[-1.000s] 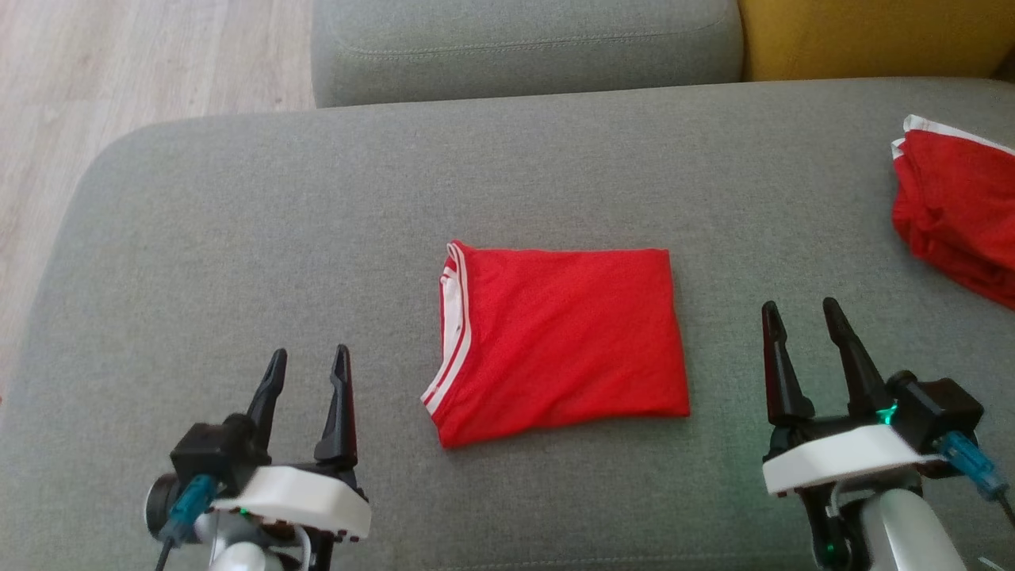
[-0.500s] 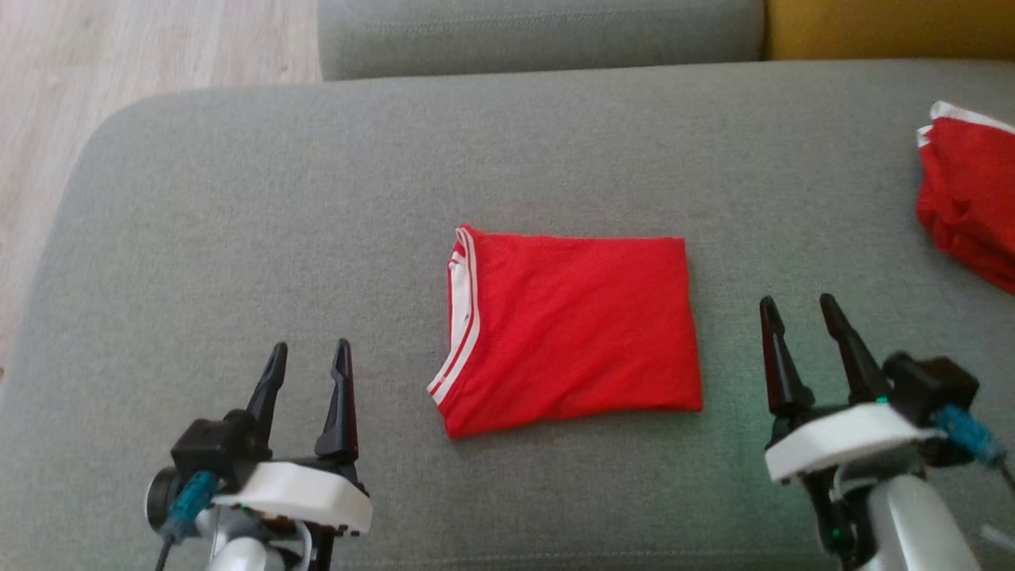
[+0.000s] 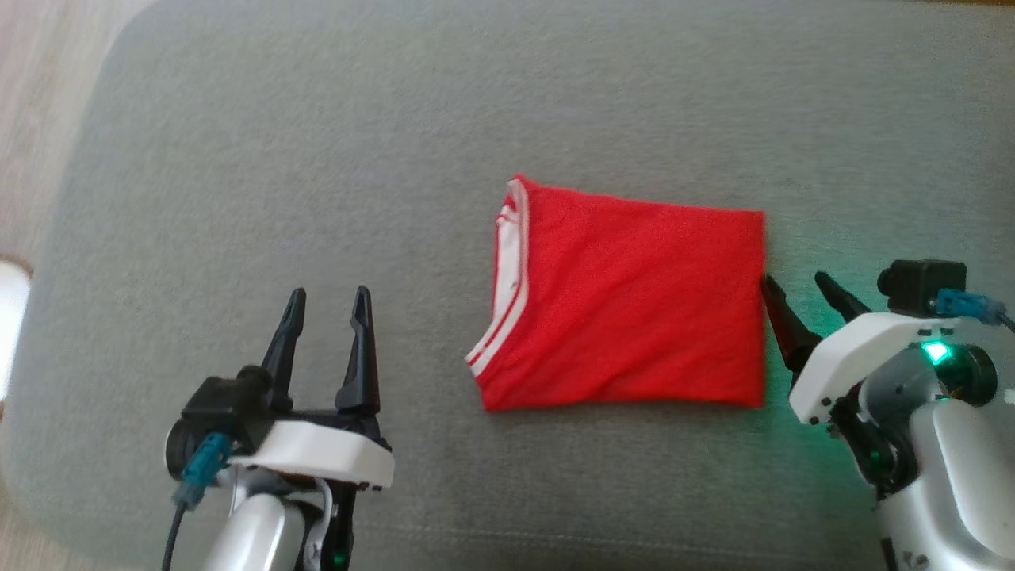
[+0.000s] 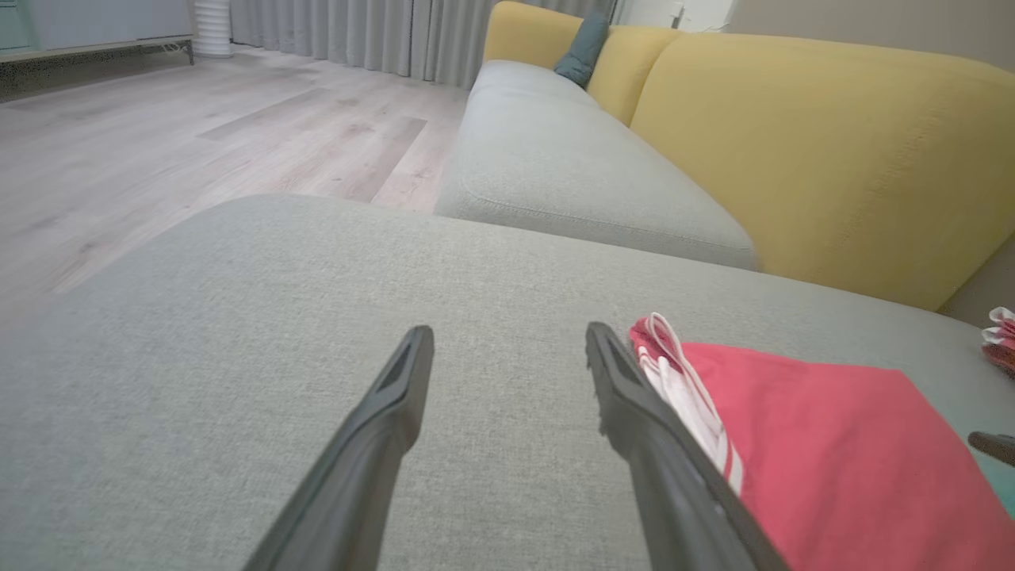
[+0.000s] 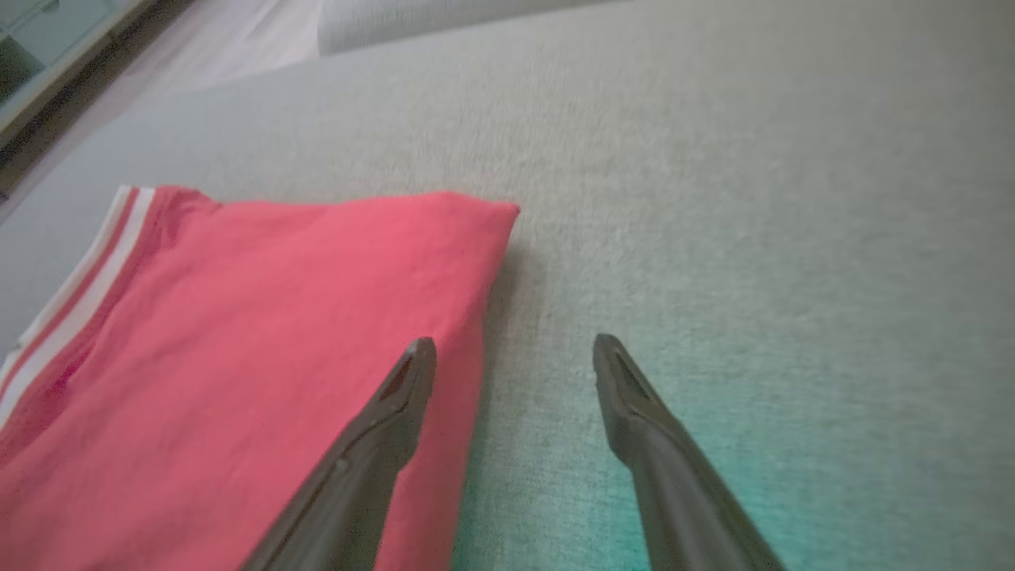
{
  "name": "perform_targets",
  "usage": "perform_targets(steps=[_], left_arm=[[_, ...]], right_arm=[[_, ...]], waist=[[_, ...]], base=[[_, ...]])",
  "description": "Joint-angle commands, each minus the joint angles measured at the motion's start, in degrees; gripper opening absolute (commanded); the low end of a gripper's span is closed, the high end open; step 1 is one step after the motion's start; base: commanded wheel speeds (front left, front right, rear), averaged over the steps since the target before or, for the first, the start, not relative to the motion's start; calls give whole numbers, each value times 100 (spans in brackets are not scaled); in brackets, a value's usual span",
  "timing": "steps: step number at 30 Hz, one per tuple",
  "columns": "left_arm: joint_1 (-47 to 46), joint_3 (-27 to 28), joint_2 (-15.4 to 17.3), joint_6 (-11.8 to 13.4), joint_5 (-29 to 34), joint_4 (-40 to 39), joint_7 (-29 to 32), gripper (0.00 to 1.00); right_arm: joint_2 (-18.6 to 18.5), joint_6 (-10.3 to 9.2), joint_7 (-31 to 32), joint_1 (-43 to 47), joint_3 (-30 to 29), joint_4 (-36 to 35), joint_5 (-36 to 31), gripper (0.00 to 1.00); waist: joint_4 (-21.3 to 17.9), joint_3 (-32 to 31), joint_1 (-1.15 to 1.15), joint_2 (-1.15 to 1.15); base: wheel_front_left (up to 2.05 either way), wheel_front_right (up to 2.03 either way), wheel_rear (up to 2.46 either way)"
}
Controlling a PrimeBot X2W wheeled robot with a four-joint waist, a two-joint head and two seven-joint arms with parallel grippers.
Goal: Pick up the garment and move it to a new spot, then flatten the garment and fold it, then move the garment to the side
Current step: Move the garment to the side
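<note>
Since the earlier picture the head camera has tilted down, and the right gripper (image 3: 795, 279) has come up to the right edge of the red shirt (image 3: 626, 305), where before it stood apart from it. The shirt lies folded into a flat, nearly rectangular shape at the middle of the head view, on the grey woven sofa cushion (image 3: 317, 159). Its cloth is thin and smooth, with a white striped trim (image 3: 507, 309) along its left edge.

In the right wrist view the right gripper (image 5: 514, 342) has its fingers spread wide and holds nothing. One finger is over the shirt's (image 5: 238, 333) edge and the other over bare cushion.

The left gripper (image 3: 328, 293), at the lower left of the head view, is also wide open and empty, well apart from the shirt.

The left wrist view adds a yellow backrest (image 4: 833, 159) at the upper right, a pale wooden floor (image 4: 158, 143) at the upper left, and another red-and-white cloth (image 4: 1001, 333) at the right edge.
</note>
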Motion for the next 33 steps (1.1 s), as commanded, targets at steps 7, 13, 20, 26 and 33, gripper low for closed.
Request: perform_targets(steps=[7,13,20,26,33], left_arm=[[-283,416,-168,-173,160,-153,-71,100],[-271,555,-231,-256,270,-146,-71,100],[-268,651,-234,-369,463,-199,-71,100],[-295,614,-147,-456,627,-262,-71,100],[-380,585,91,-475,768,-391,88,100]], right_arm=[[-433,-5,907,-31,436,-244,730,100],[-522,-5,1035,-21,528,-366,918,13],[-477,-5,518,-345,560,-440,817,0],[-593,-5,151,-619,452,-584,728,0],[-602,-5,-171,-765,212,-662,692,0]], waist=[[470,353,0,0],[389,358,0,0],[-292,359,0,0],[-1327,401,0,0],[-2604,567,0,0]], base=[[0,0,0],[0,0,0],[0,0,0],[0,0,0],[0,0,0]])
